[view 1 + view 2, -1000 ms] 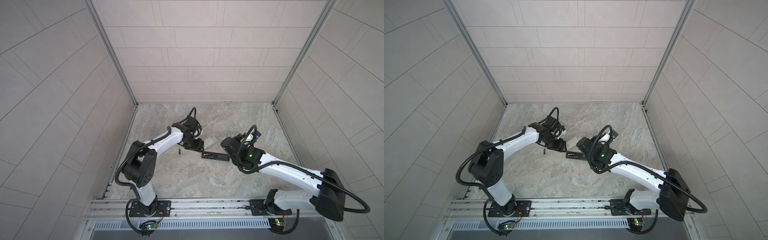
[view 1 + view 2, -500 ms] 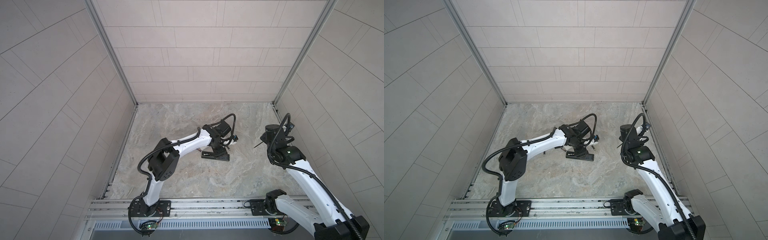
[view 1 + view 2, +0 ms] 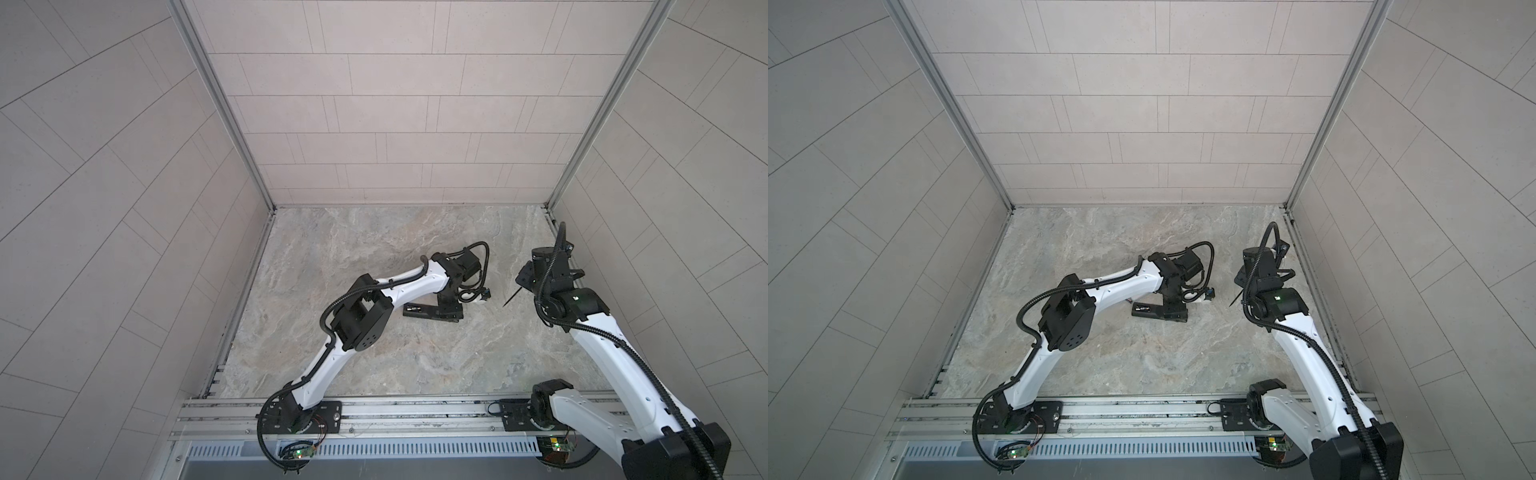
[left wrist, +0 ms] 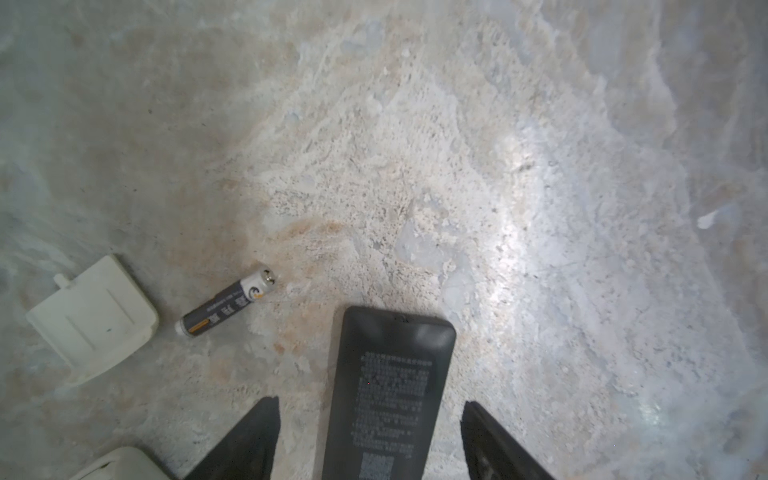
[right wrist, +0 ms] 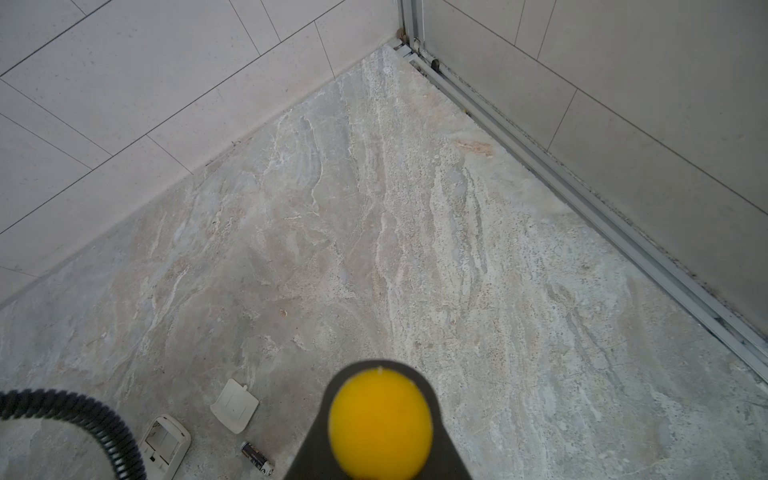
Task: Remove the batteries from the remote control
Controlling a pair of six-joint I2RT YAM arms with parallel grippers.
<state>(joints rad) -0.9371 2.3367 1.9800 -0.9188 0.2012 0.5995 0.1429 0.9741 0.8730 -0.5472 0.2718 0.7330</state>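
Tabletop [image 3: 374, 365]: grey-beige marbled slab, bare over most of its area; all pieces grouped right of centre; black remote [image 4: 390, 374] flat on it, printed back up; battery [image 4: 226, 305] on its side, dark body with pale end, near remote's end but apart from it; white cover [image 4: 93, 318] flat just beside battery, no contact visible; white remote [image 5: 164, 446] near cover, open back facing up; in both top views only black remote shows clearly.

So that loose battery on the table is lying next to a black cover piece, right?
Not quite. The cover piece next to the battery is white, not black; the left wrist view shows it.
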